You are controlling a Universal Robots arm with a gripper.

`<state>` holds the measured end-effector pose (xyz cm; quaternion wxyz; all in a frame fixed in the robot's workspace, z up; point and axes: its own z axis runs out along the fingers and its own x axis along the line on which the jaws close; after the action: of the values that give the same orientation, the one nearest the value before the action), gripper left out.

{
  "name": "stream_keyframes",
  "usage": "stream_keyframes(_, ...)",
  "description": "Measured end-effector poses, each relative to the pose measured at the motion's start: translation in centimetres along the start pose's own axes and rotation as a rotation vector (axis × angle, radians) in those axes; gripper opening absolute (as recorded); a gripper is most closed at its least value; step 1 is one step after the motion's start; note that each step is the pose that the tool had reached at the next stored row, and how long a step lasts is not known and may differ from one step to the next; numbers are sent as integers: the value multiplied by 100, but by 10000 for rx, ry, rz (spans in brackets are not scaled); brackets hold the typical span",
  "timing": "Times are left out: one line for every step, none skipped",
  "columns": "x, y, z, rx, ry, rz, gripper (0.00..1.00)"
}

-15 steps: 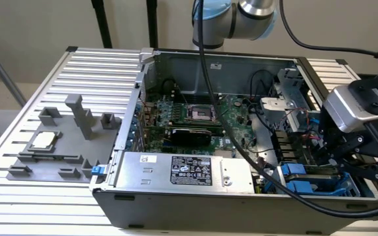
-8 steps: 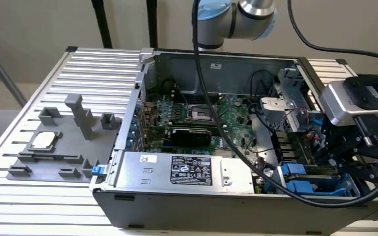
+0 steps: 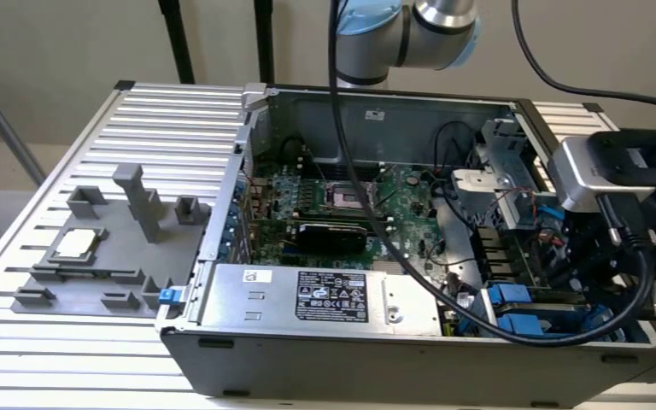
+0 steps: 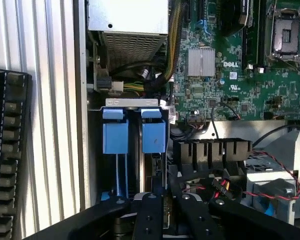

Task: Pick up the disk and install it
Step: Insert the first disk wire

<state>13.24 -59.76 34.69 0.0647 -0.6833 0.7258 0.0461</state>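
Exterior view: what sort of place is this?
Probably a robotics lab bench for PC assembly. An open computer case with its motherboard exposed sits on a slatted metal table. A grey parts fixture lies beside it, and a robot arm reaches over.

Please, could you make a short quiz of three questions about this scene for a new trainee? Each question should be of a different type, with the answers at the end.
1. True or false: the small silver chip lies on the grey fixture, outside the computer case.
2. How many blue carriers stand side by side in the drive bay? A) one B) two C) four
3. Which of them is the claw nearest to?
Key: 1 true. 2 B. 3 The one nearer the motherboard, on the disk.
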Motion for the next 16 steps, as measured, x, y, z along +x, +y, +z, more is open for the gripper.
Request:
stream_keyframes(0, 0, 3, 21, 27, 120, 17)
stream_keyframes(1, 0, 7, 36, 48, 208, 17)
stream_keyframes(2, 0, 11, 44, 66, 255, 17)
stream_keyframes(2, 0, 14, 47, 82, 268, 17)
stream_keyframes(2, 0, 17, 49, 87, 274, 17)
stream_keyframes(3, 1, 19, 51, 93, 282, 17)
stream_keyframes(3, 1, 21, 52, 97, 292, 17)
stream_keyframes(3, 1, 24, 55, 104, 307, 17)
stream_keyframes(4, 1, 27, 59, 111, 326, 17)
stream_keyframes(4, 1, 31, 63, 125, 348, 17)
stream_keyframes(5, 1, 36, 68, 140, 372, 17)
stream_keyframes(4, 1, 40, 72, 156, 391, 17)
stream_keyframes(4, 1, 41, 75, 169, 404, 17)
stream_keyframes(3, 1, 43, 77, 175, 415, 17)
stream_keyframes(1, 1, 44, 79, 180, 425, 17)
stream_keyframes(0, 1, 45, 80, 183, 433, 17)
